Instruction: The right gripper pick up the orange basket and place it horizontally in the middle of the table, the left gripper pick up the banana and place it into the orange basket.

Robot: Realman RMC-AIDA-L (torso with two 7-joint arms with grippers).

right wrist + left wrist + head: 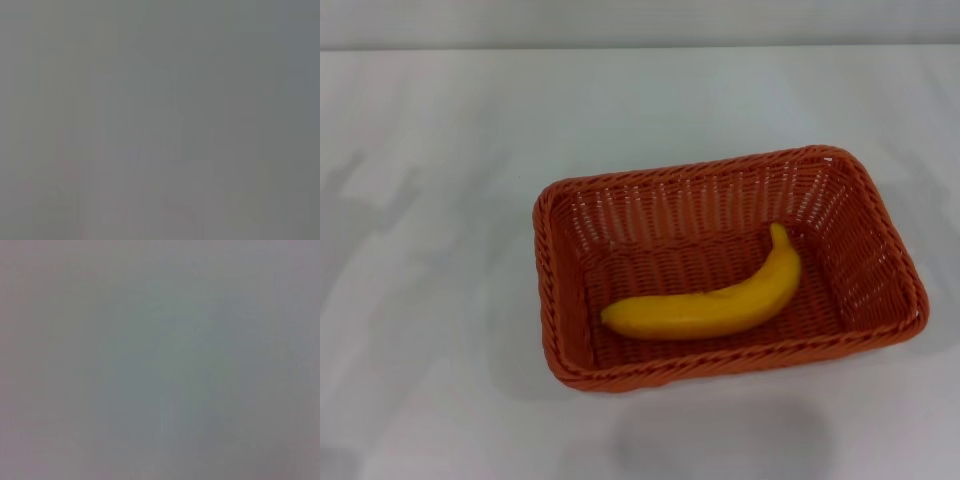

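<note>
The orange basket (pixel 570 300) lies lengthwise across the middle of the white table (pixel 430 330) in the head view, tilted a little so its right end is farther back. Inside it, on the woven floor, rests the yellow banana (pixel 715 303), curving up toward the basket's right end. Neither gripper appears in the head view. Both wrist views show only a plain grey surface, with no fingers, basket or banana in them.
The table's far edge runs along the top of the head view, with a grey wall (pixel 640 20) behind it. Soft shadows fall on the tabletop at the left and in front of the basket.
</note>
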